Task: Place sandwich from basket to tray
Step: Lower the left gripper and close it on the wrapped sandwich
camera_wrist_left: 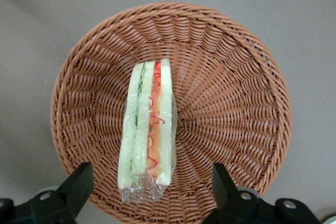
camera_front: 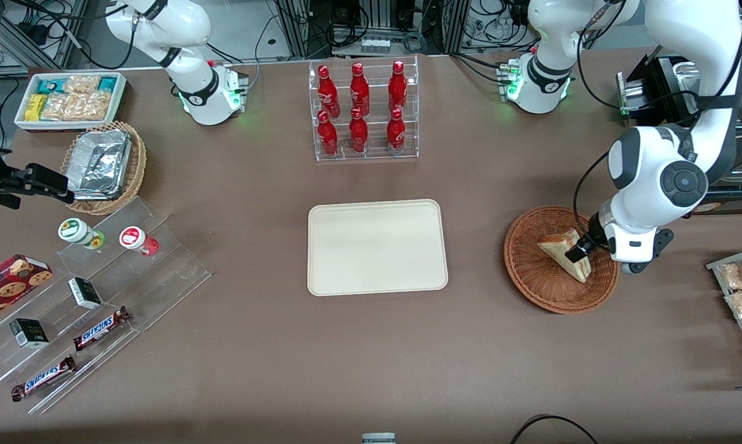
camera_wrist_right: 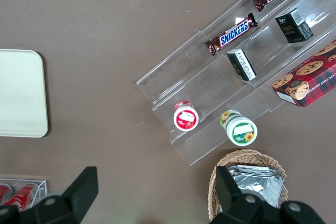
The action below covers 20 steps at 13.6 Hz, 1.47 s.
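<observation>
Reddish-brown wicker forms the basket [camera_front: 559, 259], which sits on the brown tabletop [camera_front: 371, 357] toward the working arm's end, well apart from the tray [camera_front: 377, 246]. The sandwich [camera_front: 567, 251] lies inside the basket, resting on its woven floor with the cut face up, showing pale bread with green and red-orange filling layers under clear wrap [camera_wrist_left: 148, 129]. The gripper [camera_front: 583, 248] hangs directly above the basket, just over the sandwich. Its fingers [camera_wrist_left: 79, 184] are spread wide, one on each side of the sandwich, and hold nothing. The cream-beige tray lies flat at the middle of the tabletop, nearer the front camera than a clear rack of red bottles [camera_front: 363, 111].
</observation>
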Each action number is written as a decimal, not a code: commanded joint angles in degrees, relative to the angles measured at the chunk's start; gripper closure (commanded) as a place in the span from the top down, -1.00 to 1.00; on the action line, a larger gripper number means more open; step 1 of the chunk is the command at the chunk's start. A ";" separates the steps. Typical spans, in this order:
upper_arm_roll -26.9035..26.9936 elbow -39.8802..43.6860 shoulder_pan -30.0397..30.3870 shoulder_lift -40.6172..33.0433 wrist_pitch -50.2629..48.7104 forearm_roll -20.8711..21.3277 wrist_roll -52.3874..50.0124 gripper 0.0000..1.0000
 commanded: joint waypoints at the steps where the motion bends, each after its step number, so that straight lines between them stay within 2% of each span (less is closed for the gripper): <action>1: 0.10 -2.39 -0.90 0.79 4.50 1.26 -1.81 1.00; 10: 0.10 -4.23 -0.90 4.22 7.94 1.26 -2.42 0.99; 11: 0.18 -4.41 -0.90 4.40 8.55 1.26 -2.42 0.92; 12: 0.18 -4.76 -0.90 4.57 8.90 1.26 -2.42 0.74; 13: 0.18 -4.76 -0.90 4.75 8.90 1.26 -2.42 0.42; 14: 0.18 -4.76 -0.90 4.66 8.90 1.26 -2.33 -0.02; 15: 0.18 -4.76 -0.90 4.66 8.82 1.26 -2.16 -0.37; 17: 0.18 -4.76 -0.90 4.66 8.73 2.14 -2.07 -0.97; 20: 0.18 -4.68 -0.98 3.53 6.98 3.72 -1.98 -1.00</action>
